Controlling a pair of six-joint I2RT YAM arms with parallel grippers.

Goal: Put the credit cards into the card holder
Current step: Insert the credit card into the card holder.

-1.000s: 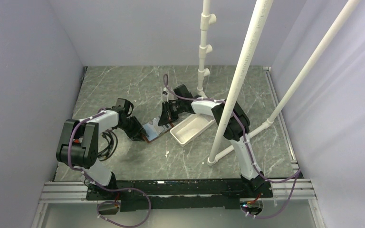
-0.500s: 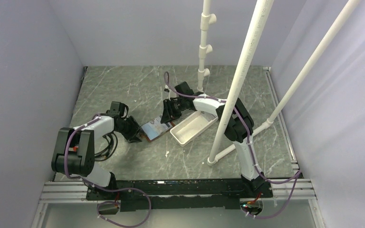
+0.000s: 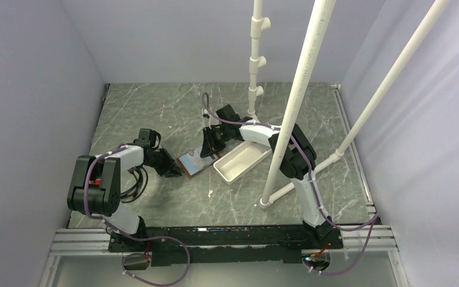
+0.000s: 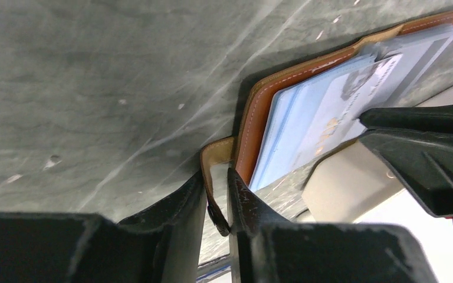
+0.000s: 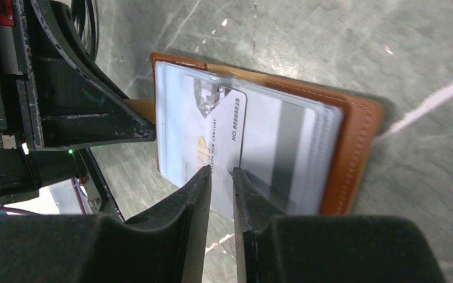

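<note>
A table [image 3: 149,110] of grey-green stone veined with white fills the floor of a small booth; pale lilac walls close it in, the left wall [image 3: 30,89], the back wall [image 3: 173,36] and the right wall [image 3: 430,149]; a white upright pipe [image 3: 256,60] with tee fittings stands at the back; two slanted white pipes [image 3: 299,89] cross the right half; a metal rail [image 3: 72,245] edges the near side; light is soft, with brighter bands on the right wall.

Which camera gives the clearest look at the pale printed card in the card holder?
Right wrist: the card faces the lens, its print legible, lying in the open card holder. Left wrist shows it slanted, partly behind the right gripper. Top external shows only a small pale patch.
</note>
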